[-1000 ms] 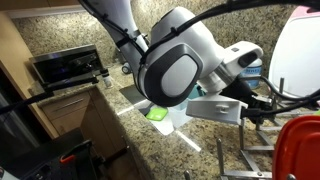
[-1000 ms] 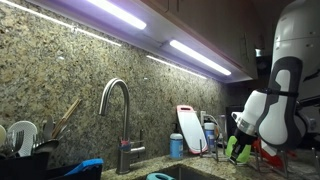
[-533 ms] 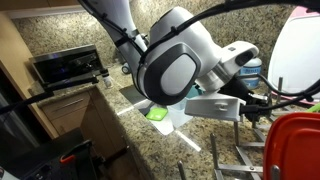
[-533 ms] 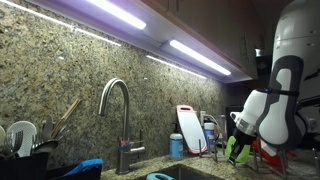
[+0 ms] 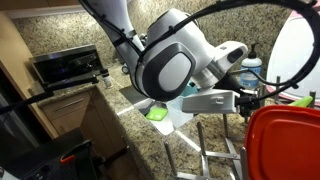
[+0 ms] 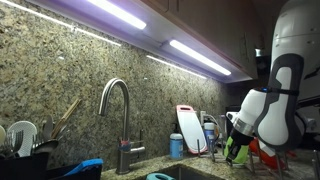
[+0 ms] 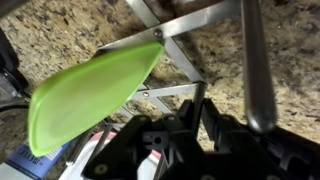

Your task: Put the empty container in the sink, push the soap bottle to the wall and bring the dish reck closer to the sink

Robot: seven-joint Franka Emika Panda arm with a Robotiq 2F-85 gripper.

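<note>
The end effector (image 7: pixel 190 126) sits at 6 o'clock in the wrist view. Its dark fingers are drawn close together, clamped on a thin wire of the dish rack (image 5: pixel 216 150) that runs down between them. The rack stands on the speckled granite table (image 5: pixel 140 145), at 4 to 5 o'clock in an exterior view, and its near upright prongs are bare.

Several things stand in the rack. A large red plastic dish (image 5: pixel 285 140) stands on edge at 4 o'clock, and a white board with a red rim (image 5: pixel 300 45) rises behind it at 2 o'clock. A lime green flat dish (image 7: pixel 90 95) leans tilted just beside the end effector, filling the 9 o'clock side of the wrist view. The white board stands upright at the rack's faucet-side end, at 4 o'clock in an exterior view.

The soap bottle (image 6: pixel 176 147), light blue, stands on the table just beside that board, between it and the curved chrome faucet (image 6: pixel 115 115). It is near the granite wall (image 6: pixel 60 80), but whether it touches the wall cannot be told.

At 8 o'clock a black utensil caddy (image 6: pixel 30 160) holds metal, white and wooden utensils (image 6: pixel 66 115). The robot arm (image 6: pixel 275 100) bends down over the rack at 3 o'clock.
</note>
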